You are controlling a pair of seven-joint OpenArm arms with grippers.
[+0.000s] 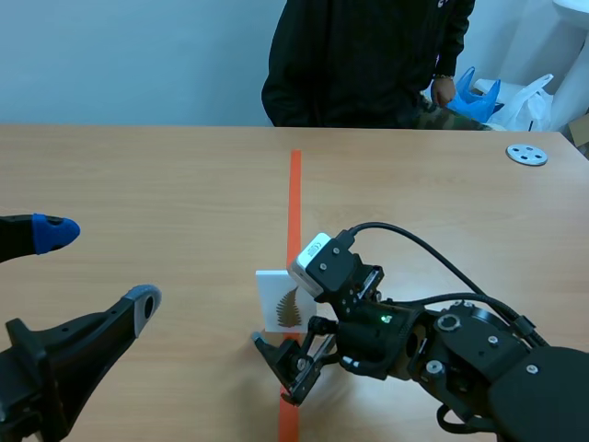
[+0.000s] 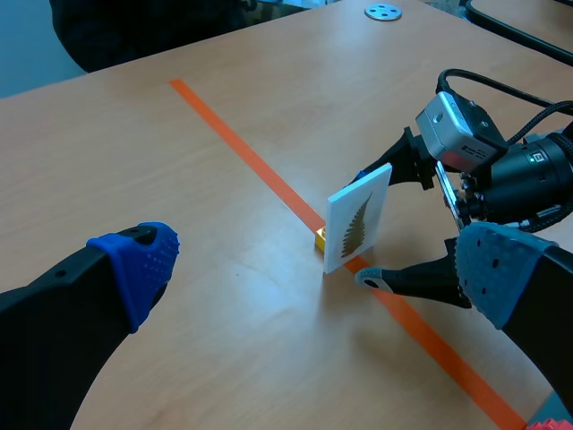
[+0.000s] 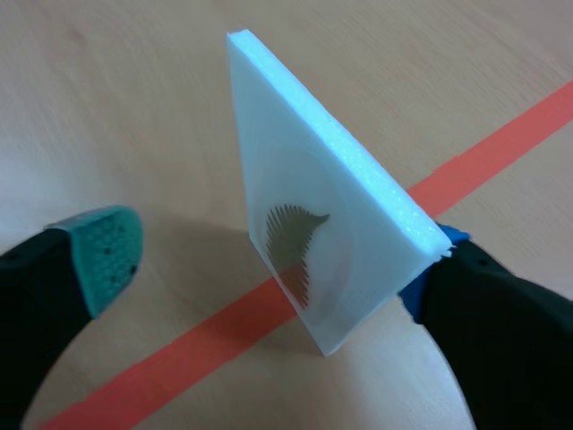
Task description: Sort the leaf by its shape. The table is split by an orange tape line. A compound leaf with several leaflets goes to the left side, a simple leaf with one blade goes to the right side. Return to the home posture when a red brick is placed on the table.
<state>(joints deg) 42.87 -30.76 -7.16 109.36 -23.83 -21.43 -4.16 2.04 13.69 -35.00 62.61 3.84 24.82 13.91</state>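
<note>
person [image 1: 368, 64]: cut off above the shoulders | yellow piece [image 2: 320, 238]: mostly hidden behind the leaf card [image 2: 358, 219] (kind untellable) | grey disc [image 1: 526, 154]: details too small

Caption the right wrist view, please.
Open right tool flanks a standing white card showing a feathery leaf, over the orange line.

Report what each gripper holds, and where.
Nothing held. Right gripper straddles the upright card, open, one finger at its edge; left gripper open, empty.

The light wooden table [image 1: 138, 184] with its orange tape line [image 1: 295, 193] bears an upright white foam leaf card [image 1: 271, 290] and a grey disc [image 1: 526, 154].
</note>
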